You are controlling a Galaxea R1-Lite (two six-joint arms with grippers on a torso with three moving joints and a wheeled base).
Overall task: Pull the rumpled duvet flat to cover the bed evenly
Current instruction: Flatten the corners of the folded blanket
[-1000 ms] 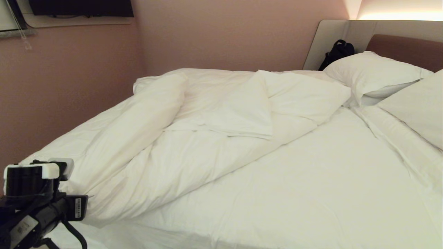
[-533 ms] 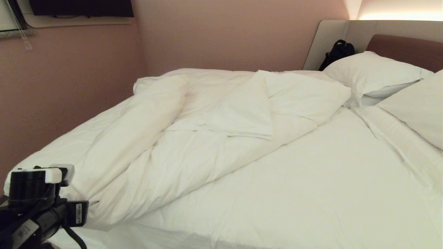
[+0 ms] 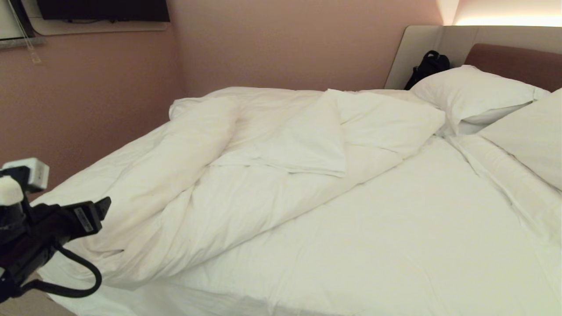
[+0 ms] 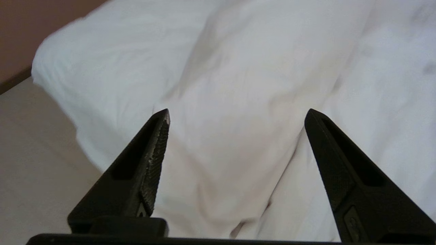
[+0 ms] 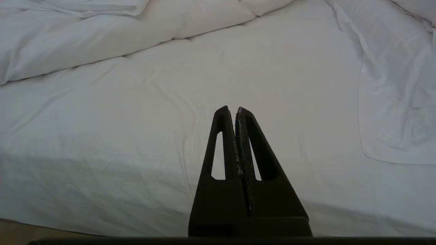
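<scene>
At lower left of the head view, the left gripper point(image 3: 94, 213) hangs over the near left corner of the bed point(image 3: 505, 61), just above the rumpled duvet point(image 3: 228, 193). Its jaws stand wide apart and hold nothing; in the left wrist view the two black fingers point(image 4: 150, 163) frame a puffy fold of the duvet point(image 4: 238, 112) with open space between them and the cloth.

The duvet lies bunched across the left and upper centre of the frame. A thick rolled ridge runs from the upper centre down toward the lower left corner, and a folded-back flap rests near the middle. To the right of the bunched mass, a flatter white surface spreads across the centre and lower right of the frame. Two white pillows point(image 3: 474, 92) sit at upper right against the padded headboard, with a black bag point(image 3: 428, 66) beside them.

The right gripper point(image 5: 236, 110) appears only in the right wrist view. Its jaws are pressed fully together and grip nothing, and they point over the flat white bedding point(image 5: 170, 129).
</scene>
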